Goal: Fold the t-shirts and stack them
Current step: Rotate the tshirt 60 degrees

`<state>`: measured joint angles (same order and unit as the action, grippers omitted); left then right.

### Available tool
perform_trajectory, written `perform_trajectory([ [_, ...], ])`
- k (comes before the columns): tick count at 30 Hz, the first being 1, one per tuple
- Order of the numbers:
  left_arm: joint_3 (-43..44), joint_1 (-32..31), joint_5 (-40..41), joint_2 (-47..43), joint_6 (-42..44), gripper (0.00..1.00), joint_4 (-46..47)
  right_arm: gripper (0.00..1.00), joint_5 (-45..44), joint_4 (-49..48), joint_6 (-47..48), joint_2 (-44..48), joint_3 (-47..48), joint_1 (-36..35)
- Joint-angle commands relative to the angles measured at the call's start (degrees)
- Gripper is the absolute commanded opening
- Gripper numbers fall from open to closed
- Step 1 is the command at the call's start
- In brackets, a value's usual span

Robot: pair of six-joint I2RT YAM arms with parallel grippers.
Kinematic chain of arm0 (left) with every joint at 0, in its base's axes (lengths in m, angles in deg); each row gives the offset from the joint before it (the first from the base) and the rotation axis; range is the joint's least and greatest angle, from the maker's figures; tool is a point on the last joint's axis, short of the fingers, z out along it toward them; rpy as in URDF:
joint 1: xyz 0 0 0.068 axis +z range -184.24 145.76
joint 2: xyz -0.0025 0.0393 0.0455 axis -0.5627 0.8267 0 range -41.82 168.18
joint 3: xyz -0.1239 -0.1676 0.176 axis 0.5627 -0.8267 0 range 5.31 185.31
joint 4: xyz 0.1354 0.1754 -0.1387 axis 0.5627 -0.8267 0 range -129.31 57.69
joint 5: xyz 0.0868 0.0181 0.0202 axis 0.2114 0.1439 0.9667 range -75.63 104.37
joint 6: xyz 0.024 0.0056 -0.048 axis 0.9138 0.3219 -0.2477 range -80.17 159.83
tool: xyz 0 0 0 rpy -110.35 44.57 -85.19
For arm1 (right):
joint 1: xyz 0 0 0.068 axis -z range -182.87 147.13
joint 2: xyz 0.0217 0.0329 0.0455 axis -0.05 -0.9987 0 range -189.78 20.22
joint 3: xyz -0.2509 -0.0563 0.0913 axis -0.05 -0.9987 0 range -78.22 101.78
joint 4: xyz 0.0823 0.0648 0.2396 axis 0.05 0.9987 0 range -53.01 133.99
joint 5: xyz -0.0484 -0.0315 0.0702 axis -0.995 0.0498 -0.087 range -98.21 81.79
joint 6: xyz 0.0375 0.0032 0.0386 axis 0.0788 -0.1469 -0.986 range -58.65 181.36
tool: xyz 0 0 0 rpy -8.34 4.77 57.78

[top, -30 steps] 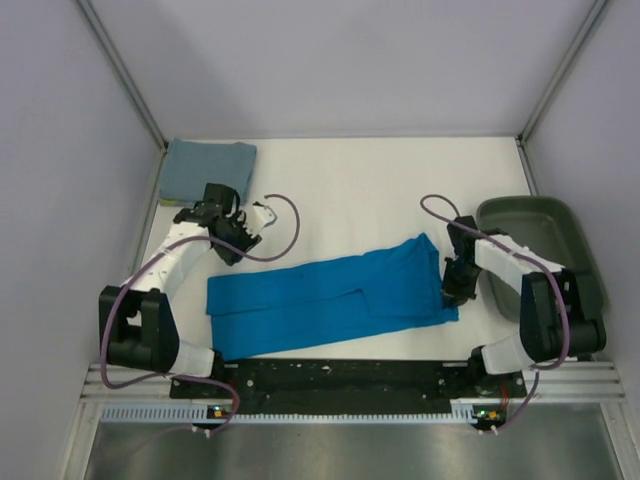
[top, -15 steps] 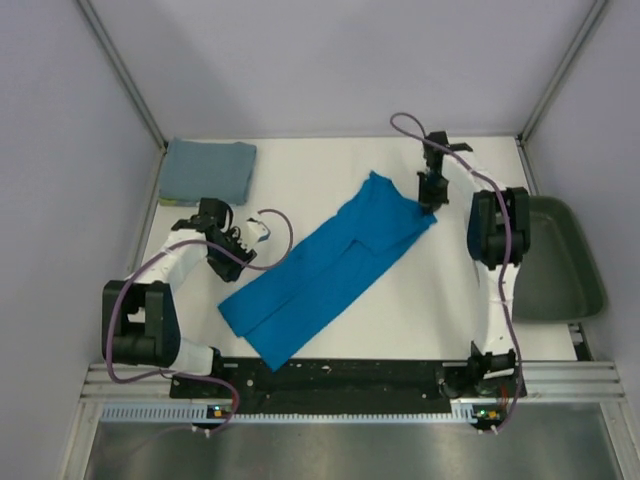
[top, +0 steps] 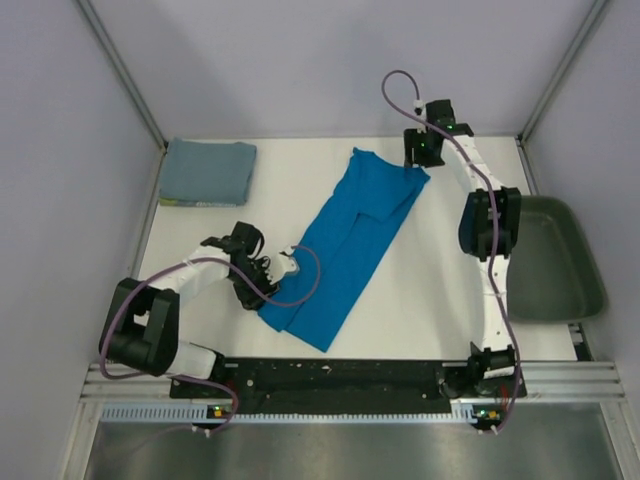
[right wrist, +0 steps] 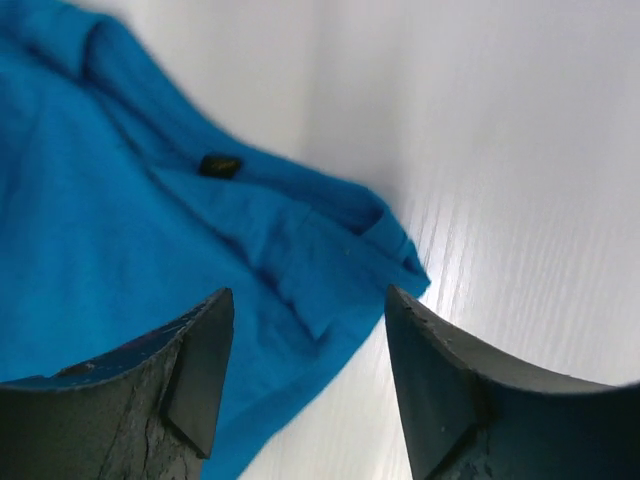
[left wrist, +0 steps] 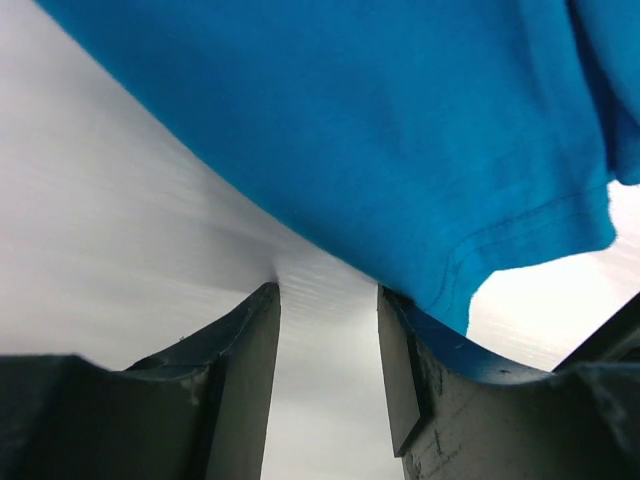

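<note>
Compared with half a second back, the cobalt blue t-shirt lies steeper, running from near-left to far-right, and your right arm reaches further out to the far edge while the left has slid in to the shirt's near end.

Fingers first: the right gripper is spread wide with nothing pinched. The shirt's far corner sits just beyond its tips on the table, so it looks like you dragged that end out to stretch the cloth flat and have let go.

The left gripper has a narrow gap between its fingers with only bare table in it. The hem drapes over one finger's outer side, so it's touching the cloth but not gripping it. My guess is it's lined up there to catch the near hem for the next fold.

Further out, the grey-blue t-shirt sits square-folded in the far-left corner, well apart from the blue one, presumably as the base of the stack. The dark green tray stays off at the right, out of the way.
</note>
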<state>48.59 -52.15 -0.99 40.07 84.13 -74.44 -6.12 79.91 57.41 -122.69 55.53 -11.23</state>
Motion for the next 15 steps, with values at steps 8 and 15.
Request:
perform_trajectory([
  [8,-1.9,4.98,-4.6,-12.45,8.61,0.45,-12.08,0.7,22.68,-21.02,19.03,51.38,-47.66,-10.95],
  [15,7.51,8.42,-11.78,-15.53,21.86,0.6,-20.18,0.71,28.5,-34.98,38.99,71.53,-81.34,-35.9],
])
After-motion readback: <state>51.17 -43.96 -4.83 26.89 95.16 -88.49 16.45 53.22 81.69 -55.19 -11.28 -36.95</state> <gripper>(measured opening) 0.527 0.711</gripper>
